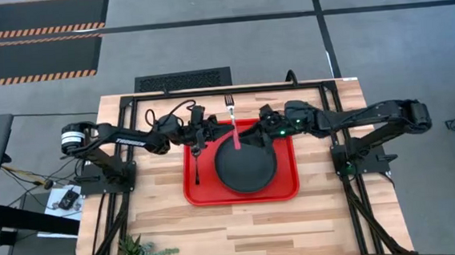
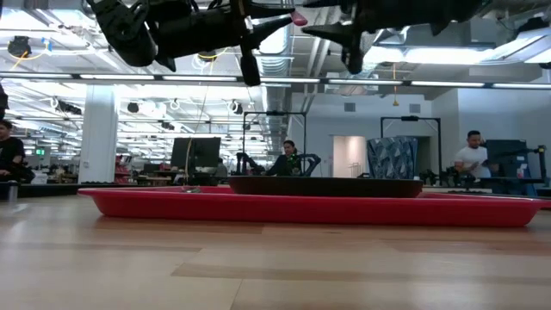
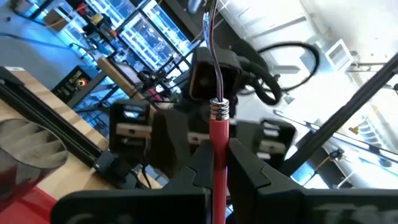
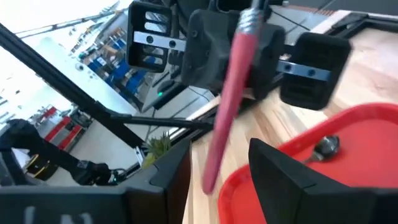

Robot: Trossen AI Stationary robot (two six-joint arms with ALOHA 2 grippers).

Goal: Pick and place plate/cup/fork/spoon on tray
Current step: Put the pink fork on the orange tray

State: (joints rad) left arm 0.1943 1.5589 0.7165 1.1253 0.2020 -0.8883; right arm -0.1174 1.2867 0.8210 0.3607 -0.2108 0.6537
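Gripping the slim fork with silver metal tines and a red-pink handle [image 1: 233,127], the left gripper [image 3: 217,155] had its two dark fingers pinched tight on the handle below the metal collar. The tines pointed toward the table's far edge. In the low view the fork hung in the air, clear of everything below it.

The right gripper [image 4: 217,152] faced the left one from the other side. Its fingers stood wide apart on either side of the handle's free end, and neither finger touched it.

Both grippers hovered over the far half of the large bright red rectangular plastic tray [image 1: 288,189], which sat in the middle of the light wooden slatted table [image 1: 219,232], closer to its far edge than to its near one. The round, flat, matte black plate [image 1: 246,170] lay on the tray, filling its middle and right part. The small slim dark spoon [image 1: 196,168] lay on the tray's left strip, beside the plate and parallel to the tray's left rim. A small green potted plant [image 1: 136,253] stood at the table's near left corner.
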